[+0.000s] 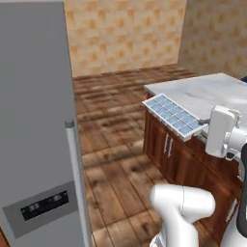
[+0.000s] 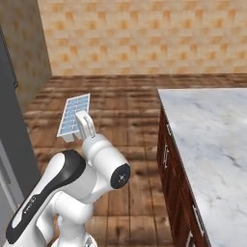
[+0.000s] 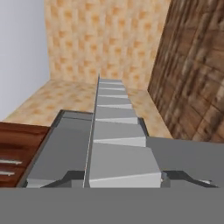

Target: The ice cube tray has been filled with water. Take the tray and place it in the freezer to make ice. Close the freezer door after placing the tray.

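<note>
Freezer door (image 1: 41, 144): I am seeing it filling the left side of the left base view, grey, with its vertical bar handle (image 1: 77, 183) along the right edge and the dark dispenser panel (image 1: 44, 204) at the lower left. It is looking shut from this side.
Wooden floor (image 1: 111, 144): I am watching it running through the middle of the frame, between the freezer and the island.
Ice cube tray (image 1: 173, 116): I am holding it in the air right of centre in the left base view, roughly level there, its cells of pale blue water (image 1: 169, 112) facing up. It is clear of the counter. In the right base view it is sitting at centre left, above the floor.
Gripper (image 1: 202, 123): I am seeing it pinching the tray at the end nearest the arm; in the hand view the tray is running edge-on up the middle from between the fingers.
Marble counter (image 1: 212, 94): I am seeing it lying at the right, over brown cabinet doors (image 1: 166, 144).
</note>
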Tool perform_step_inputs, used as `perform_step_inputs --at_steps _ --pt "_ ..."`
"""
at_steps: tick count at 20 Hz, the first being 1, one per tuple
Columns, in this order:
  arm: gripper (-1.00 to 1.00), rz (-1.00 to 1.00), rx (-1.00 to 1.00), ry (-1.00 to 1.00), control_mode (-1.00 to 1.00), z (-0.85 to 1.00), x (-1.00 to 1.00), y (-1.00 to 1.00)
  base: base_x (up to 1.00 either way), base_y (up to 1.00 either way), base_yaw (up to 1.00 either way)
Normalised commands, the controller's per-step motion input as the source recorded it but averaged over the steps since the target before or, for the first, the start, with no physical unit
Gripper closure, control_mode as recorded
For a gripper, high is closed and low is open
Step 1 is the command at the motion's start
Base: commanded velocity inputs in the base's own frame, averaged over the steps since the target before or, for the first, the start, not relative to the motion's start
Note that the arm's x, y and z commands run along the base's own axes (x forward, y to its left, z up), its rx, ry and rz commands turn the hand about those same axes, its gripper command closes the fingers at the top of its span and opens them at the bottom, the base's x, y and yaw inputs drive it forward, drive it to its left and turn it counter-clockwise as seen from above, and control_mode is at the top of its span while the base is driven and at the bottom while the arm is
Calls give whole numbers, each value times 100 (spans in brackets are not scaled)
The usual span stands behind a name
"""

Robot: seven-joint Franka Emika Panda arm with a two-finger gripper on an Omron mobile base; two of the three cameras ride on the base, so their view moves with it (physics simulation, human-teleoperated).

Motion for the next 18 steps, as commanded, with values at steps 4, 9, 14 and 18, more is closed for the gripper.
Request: perform_step_inputs --at_steps 4,9,14,18 --pt "100 0 0 0 100 0 0 0 92 17 12" --pt "100 0 0 0 100 0 0 0 96 7 22" --pt "100 0 0 0 100 0 0 0 67 0 37" --pt "100 0 0 0 100 0 0 0 51 0 50"
